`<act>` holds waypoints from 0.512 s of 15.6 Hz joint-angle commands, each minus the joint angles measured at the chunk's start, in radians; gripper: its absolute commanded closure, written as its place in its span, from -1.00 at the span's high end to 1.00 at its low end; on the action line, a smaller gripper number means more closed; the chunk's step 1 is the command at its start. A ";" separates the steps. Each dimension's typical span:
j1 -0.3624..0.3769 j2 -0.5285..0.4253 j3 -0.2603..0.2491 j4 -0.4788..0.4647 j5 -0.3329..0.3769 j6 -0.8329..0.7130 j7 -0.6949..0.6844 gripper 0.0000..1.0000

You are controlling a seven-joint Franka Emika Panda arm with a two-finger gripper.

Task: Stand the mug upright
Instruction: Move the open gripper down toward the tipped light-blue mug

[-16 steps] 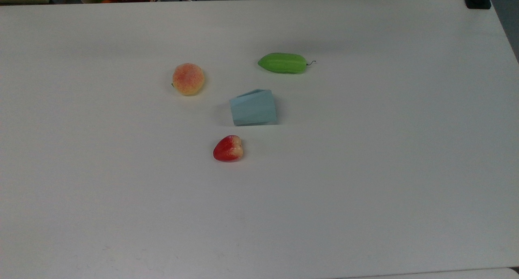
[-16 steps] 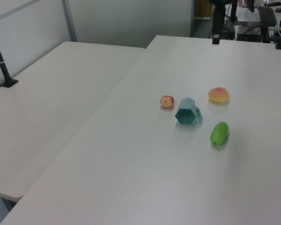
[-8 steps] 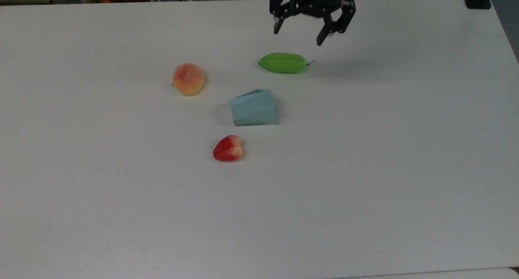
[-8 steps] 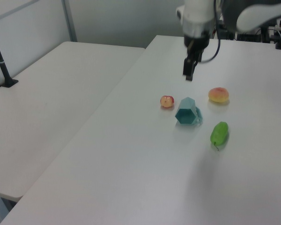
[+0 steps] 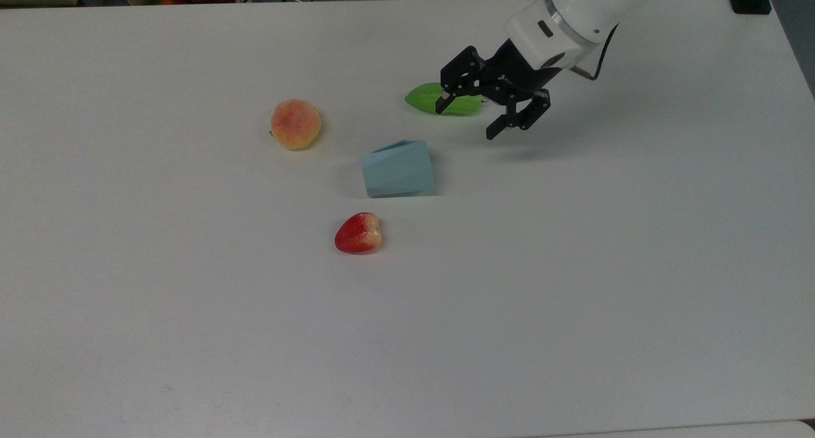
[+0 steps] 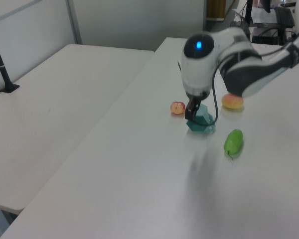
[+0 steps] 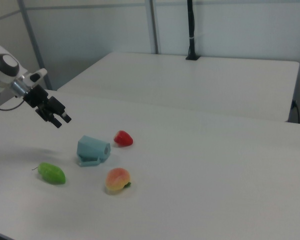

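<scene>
Green fruit (image 5: 425,98) half hidden, end effector (image 5: 466,122)

White rounded arm (image 5: 576,8), black two-fingered hand (image 5: 468,123), dark cable.

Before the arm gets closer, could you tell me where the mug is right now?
The mug lies on its side near the table's middle in the top view, between the peach, the strawberry and the cucumber.
</scene>
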State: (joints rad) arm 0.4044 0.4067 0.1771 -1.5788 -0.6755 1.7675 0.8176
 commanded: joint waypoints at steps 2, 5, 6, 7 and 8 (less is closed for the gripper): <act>-0.005 0.024 -0.001 -0.082 -0.113 0.046 0.095 1.00; -0.021 0.050 -0.001 -0.110 -0.163 0.047 0.097 1.00; -0.030 0.055 -0.001 -0.110 -0.179 0.049 0.097 1.00; -0.038 0.061 -0.001 -0.113 -0.185 0.049 0.097 1.00; -0.042 0.066 -0.001 -0.116 -0.196 0.047 0.097 1.00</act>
State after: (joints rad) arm 0.3821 0.4766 0.1772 -1.6630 -0.8350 1.7872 0.8943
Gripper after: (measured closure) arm 0.000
